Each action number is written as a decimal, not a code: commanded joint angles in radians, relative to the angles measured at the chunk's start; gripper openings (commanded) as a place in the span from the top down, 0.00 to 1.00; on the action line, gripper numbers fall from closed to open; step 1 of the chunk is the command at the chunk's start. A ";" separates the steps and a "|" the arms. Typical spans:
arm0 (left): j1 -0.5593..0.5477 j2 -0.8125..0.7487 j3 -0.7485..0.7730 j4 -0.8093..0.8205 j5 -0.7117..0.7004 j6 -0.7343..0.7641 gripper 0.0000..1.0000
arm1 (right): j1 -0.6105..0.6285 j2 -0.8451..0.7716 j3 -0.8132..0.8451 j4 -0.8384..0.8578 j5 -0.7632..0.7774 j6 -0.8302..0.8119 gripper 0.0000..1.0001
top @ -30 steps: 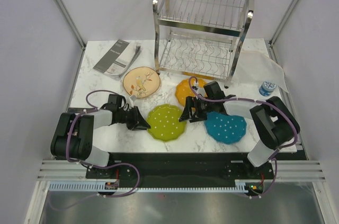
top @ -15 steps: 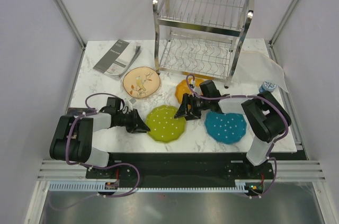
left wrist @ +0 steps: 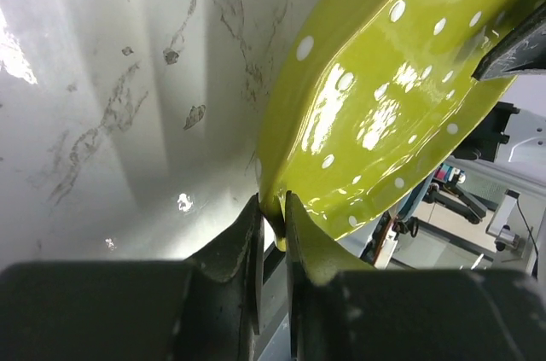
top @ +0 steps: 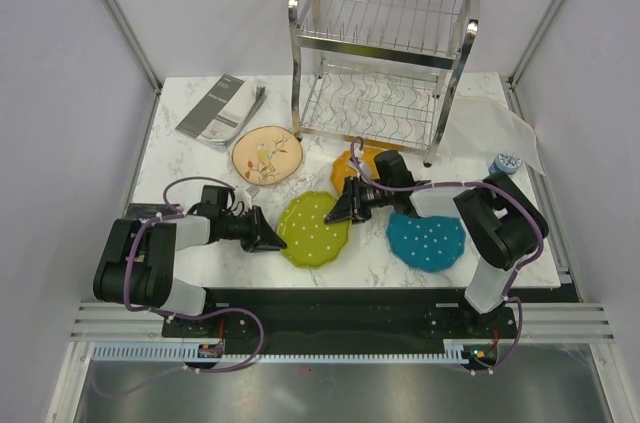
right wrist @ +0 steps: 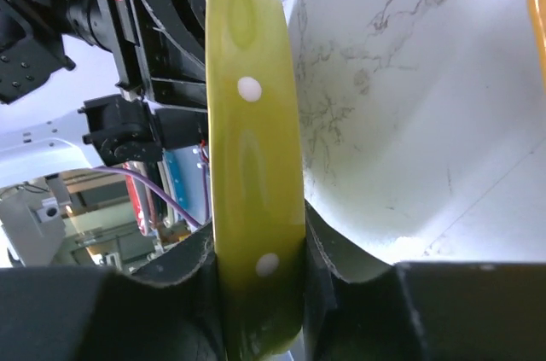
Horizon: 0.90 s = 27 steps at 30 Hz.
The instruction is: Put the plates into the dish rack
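The lime green plate [top: 313,229] with white dots is tilted off the marble table [top: 190,158], held from both sides. My left gripper [top: 268,237] is shut on its left rim; the left wrist view shows both jaws pinching the thin edge [left wrist: 273,216] under the plate [left wrist: 384,96]. My right gripper [top: 346,209] is shut on the opposite rim, its jaws pressed against both faces [right wrist: 258,263] of the plate [right wrist: 252,139]. The teal plate [top: 427,240], the tan floral plate [top: 267,154] and the orange plate [top: 352,164], partly under the right arm, lie flat. The dish rack [top: 380,63] stands at the back.
A grey booklet [top: 215,108] lies at the back left. A white cloth [top: 492,128] and a small blue-patterned cap [top: 506,164] sit at the right of the rack. White walls close in the table on the sides.
My right gripper has moved left onto the lime plate's rim and closed on it. The plate's right side has tipped up. The left gripper kept its hold.
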 commanded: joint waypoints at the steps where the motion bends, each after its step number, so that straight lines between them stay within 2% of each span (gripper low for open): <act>1: -0.005 -0.017 0.054 -0.013 0.058 0.025 0.97 | 0.010 -0.062 0.076 -0.099 -0.049 -0.124 0.79; 2: -0.001 -0.020 0.062 -0.031 0.014 0.028 0.96 | 0.007 -0.072 0.082 -0.166 -0.049 -0.157 0.85; 3: 0.004 -0.026 0.076 -0.060 -0.006 0.035 0.91 | 0.006 -0.093 0.106 -0.214 -0.046 -0.193 0.98; 4: 0.014 -0.028 0.085 -0.072 -0.037 0.038 0.84 | 0.000 -0.105 0.122 -0.266 -0.043 -0.280 1.00; 5: 0.021 -0.031 0.097 -0.089 -0.051 0.043 0.78 | -0.005 -0.118 0.139 -0.387 -0.034 -0.328 1.00; 6: 0.027 -0.034 0.128 -0.111 -0.063 0.060 0.66 | -0.010 -0.142 0.185 -0.453 -0.028 -0.379 1.00; 7: 0.041 -0.042 0.149 -0.155 -0.086 0.072 0.61 | -0.026 -0.154 0.211 -0.514 -0.019 -0.490 1.00; 8: 0.050 -0.048 0.174 -0.187 -0.095 0.107 0.58 | -0.034 -0.167 0.273 -0.641 -0.005 -0.532 1.00; 10: 0.073 -0.065 0.258 -0.273 -0.126 0.152 0.49 | -0.066 -0.199 0.347 -0.752 0.014 -0.612 1.00; 11: 0.079 -0.069 0.293 -0.305 -0.137 0.182 0.47 | -0.075 -0.208 0.437 -0.867 0.024 -0.693 1.00; 14: 0.094 -0.095 0.418 -0.397 -0.200 0.307 0.45 | -0.103 -0.224 0.629 -1.045 0.069 -0.813 1.00; 19: 0.104 -0.170 0.493 -0.389 -0.290 0.410 0.39 | -0.123 -0.253 0.899 -1.191 0.177 -0.904 1.00; 23: 0.102 -0.152 0.548 -0.292 -0.348 0.394 0.36 | -0.181 -0.254 1.125 -1.184 0.253 -0.909 1.00; 27: 0.102 -0.019 0.674 -0.217 -0.381 0.356 0.37 | -0.229 -0.265 1.239 -1.095 0.346 -0.870 1.00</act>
